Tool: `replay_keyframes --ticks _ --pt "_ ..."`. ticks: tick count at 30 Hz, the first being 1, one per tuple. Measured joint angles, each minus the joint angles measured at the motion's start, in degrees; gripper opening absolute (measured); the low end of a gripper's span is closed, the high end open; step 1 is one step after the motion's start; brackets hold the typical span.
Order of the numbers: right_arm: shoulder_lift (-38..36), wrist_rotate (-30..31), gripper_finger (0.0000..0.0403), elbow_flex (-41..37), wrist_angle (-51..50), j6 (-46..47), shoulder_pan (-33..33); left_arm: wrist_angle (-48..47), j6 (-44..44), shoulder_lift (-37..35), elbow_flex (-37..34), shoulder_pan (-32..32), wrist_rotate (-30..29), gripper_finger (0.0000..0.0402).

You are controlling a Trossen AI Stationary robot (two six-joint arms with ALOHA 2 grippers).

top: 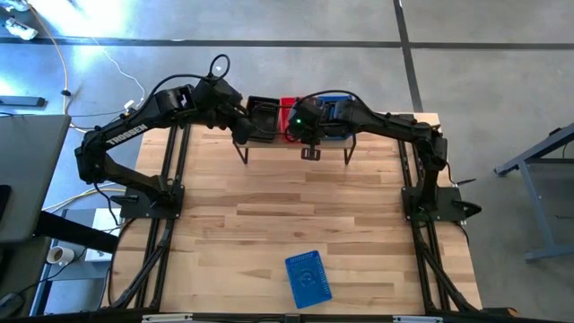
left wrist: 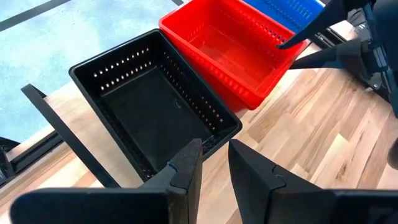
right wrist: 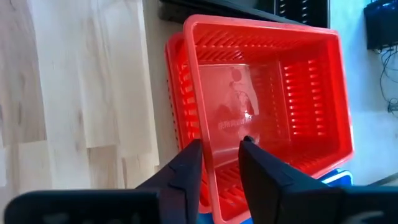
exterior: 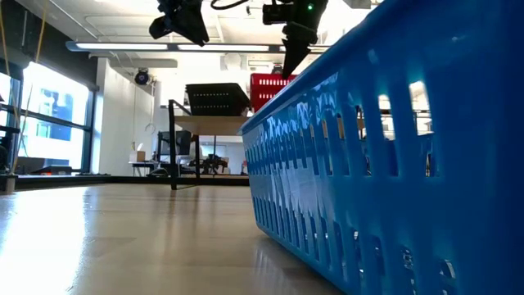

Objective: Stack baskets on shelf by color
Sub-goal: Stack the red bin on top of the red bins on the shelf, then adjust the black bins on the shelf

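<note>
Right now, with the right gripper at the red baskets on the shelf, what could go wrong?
1. The right gripper straddles the wall of the top red basket, which sits skewed on the red one under it; pulling away may drag it off.
2. The left gripper hovers close to the black basket and could bump it.
3. One blue basket lies far off on the table.

Black perforated basket [left wrist: 155, 106]; red slotted basket [right wrist: 267, 106]; blue slotted basket [top: 308, 279]; light wood table [top: 287, 215].

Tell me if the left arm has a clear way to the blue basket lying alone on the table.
Probably yes: that blue basket lies alone on bare table, nothing around it. The left gripper is far off by the shelf, so reach itself is uncertain.
</note>
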Motion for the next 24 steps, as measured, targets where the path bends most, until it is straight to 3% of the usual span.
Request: replay_keyframes --ticks 11,20,24 --pt "-0.24 -1.27 0.0094 5.51 -2.05 6.59 0.44 -1.11 1.94 0.00 0.00 0.00 0.00 0.0071" --pt "-0.14 -18.33 0.0094 8.59 -4.67 12.40 0.82 -9.21 7.09 0.00 0.00 -1.04 0.00 0.0071" --pt "1.10 -20.76 0.0094 8.59 -4.57 12.40 1.40 -9.20 9.59 -0.02 0.00 -3.09 1.15 0.0071"
